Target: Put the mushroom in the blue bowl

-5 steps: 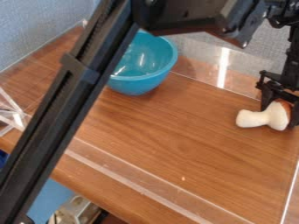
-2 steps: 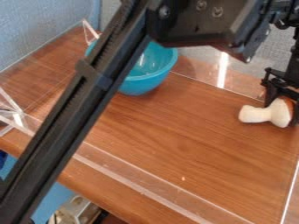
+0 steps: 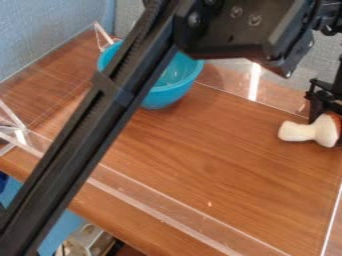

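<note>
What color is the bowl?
The bowl is shiny turquoise-blue, seen best in the camera view.

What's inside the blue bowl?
I can't see anything in the part of the blue bowl that shows. The robot's arm covers the rest, so I can't tell what's there.

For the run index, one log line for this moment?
mushroom: right side, at gripper | blue bowl: far left, partly behind arm | placed: no

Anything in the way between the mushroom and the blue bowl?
Nothing visible stands on the wooden surface between the mushroom and the blue bowl. The claw is already at the mushroom's cap end. The bowl's own rim looks like the only thing to clear; the arm hides part of the bowl.
</note>
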Motion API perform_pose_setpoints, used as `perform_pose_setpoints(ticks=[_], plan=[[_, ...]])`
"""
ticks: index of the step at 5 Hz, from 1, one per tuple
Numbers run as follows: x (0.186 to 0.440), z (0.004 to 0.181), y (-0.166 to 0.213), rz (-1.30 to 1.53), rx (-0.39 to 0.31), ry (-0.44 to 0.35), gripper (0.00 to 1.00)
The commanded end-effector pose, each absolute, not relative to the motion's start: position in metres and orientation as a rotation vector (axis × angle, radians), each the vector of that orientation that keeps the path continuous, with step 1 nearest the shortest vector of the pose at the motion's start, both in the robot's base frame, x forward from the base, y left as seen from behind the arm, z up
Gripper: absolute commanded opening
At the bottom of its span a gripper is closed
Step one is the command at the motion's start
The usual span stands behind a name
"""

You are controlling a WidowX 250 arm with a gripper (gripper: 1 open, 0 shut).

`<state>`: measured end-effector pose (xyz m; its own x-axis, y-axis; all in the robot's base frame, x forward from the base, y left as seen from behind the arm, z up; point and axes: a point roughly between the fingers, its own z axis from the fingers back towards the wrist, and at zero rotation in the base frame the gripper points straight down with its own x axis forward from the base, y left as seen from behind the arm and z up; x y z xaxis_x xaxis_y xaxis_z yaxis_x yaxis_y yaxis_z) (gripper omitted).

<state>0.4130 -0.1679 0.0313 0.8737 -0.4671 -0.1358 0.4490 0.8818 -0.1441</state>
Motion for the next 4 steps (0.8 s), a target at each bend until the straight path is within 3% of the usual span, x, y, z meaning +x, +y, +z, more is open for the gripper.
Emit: perform_pose_setpoints(ticks=[1,4], plan=[[0.415,0.046,-0.169,-0.478,-0.121,0.108,0.0],[0.417,0.031,-0.15,-0.41,-0.132,0.112,0.0]])
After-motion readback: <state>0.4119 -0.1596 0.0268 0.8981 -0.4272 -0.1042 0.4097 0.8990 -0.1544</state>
